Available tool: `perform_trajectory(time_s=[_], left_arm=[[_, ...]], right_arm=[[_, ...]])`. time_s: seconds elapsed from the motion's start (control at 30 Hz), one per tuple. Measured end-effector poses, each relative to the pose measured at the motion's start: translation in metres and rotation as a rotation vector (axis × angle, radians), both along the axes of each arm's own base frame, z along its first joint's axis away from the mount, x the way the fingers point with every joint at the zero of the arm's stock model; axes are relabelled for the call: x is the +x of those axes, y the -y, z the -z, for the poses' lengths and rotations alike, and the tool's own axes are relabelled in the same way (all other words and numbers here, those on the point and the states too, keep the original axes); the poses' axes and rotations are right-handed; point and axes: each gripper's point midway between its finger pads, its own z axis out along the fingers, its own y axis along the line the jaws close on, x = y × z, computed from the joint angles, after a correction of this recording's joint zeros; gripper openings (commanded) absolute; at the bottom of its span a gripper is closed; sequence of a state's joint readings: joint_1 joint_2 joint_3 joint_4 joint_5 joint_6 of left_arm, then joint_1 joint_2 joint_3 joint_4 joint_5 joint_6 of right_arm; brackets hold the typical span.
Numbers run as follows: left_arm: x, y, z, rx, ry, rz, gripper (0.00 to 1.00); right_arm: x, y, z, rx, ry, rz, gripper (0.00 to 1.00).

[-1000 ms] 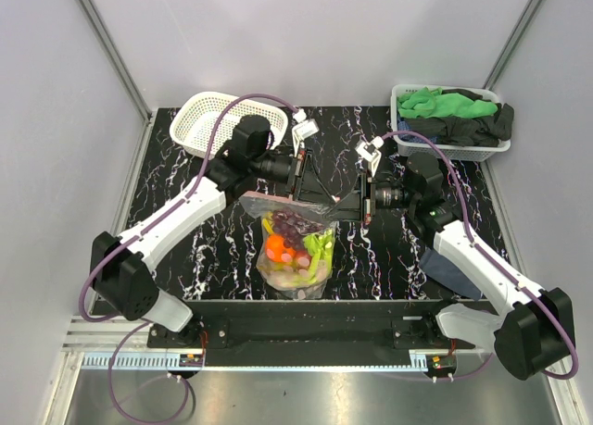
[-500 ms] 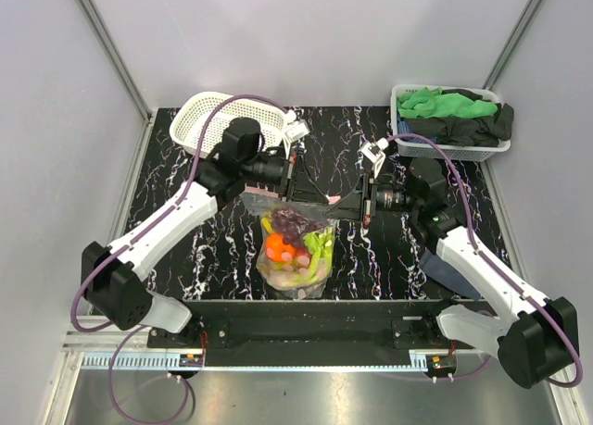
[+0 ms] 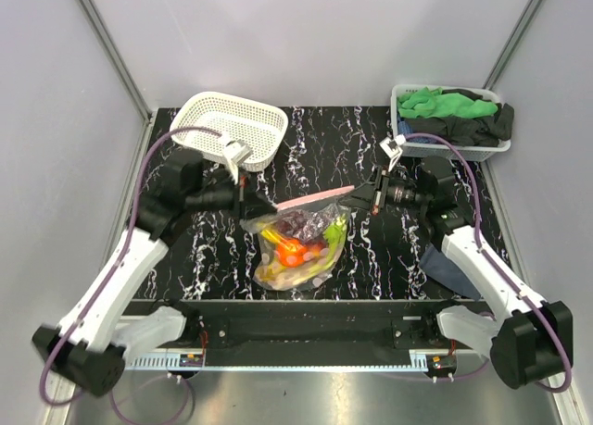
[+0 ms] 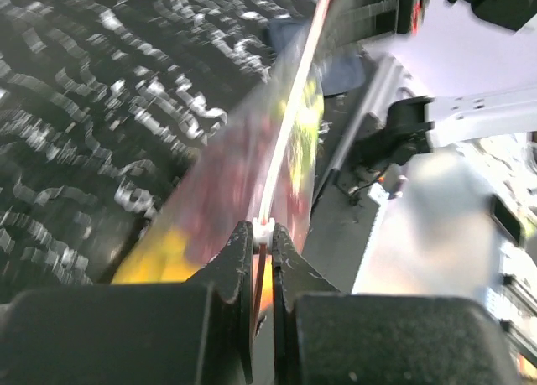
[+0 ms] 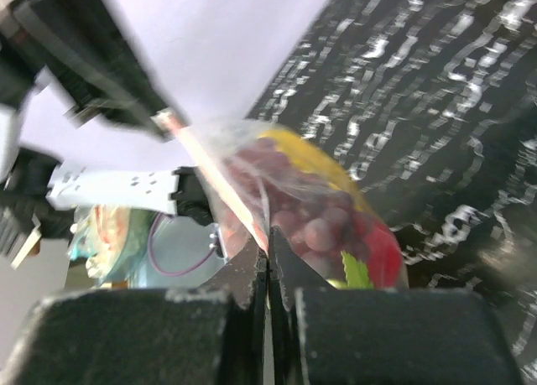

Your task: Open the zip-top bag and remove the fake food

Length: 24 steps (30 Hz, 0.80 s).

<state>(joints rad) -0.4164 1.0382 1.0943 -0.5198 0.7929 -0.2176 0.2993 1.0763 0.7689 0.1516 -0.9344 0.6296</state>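
Two claws share one bag [image 3: 298,258], whose belly hangs above the dark table [image 3: 380,249] at the near middle, just beyond the arms' bases. It is packed with toy food [image 3: 293,249]: banana, grapes, something red-orange and green stalks. The film looks thin, limp and probably slick. The load, likely light hollow plastic, slumps to the low end and gives nothing firm to grip. The only stiff part is the pink zip strip [image 3: 315,198] along the mouth, held taut a little farther back. The left claw [image 3: 263,206] is pressed together on the strip's left end and the right claw [image 3: 359,195] pinches its right end; both wrist views show fingers clamped flat on that edge. To open it, I judge each claw needs one lip alone, nearer the middle. Farthest back sit a white basket [image 3: 243,119] on the left and a bin [image 3: 451,149] of cloths [image 3: 454,106] on the right.
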Motion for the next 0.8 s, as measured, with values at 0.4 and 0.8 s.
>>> perform_trajectory(time_s=[0.4,0.8], left_arm=[[-0.044,-0.048,0.011,0.033,0.031,-0.209,0.0],[-0.044,-0.047,-0.031,0.022,-0.011,-0.222,0.66]], right_arm=[[0.05,0.0,0.017,-0.072,-0.034,-0.025,0.0],[0.025,0.002,-0.019,-0.045,0.18,-0.254,0.0]])
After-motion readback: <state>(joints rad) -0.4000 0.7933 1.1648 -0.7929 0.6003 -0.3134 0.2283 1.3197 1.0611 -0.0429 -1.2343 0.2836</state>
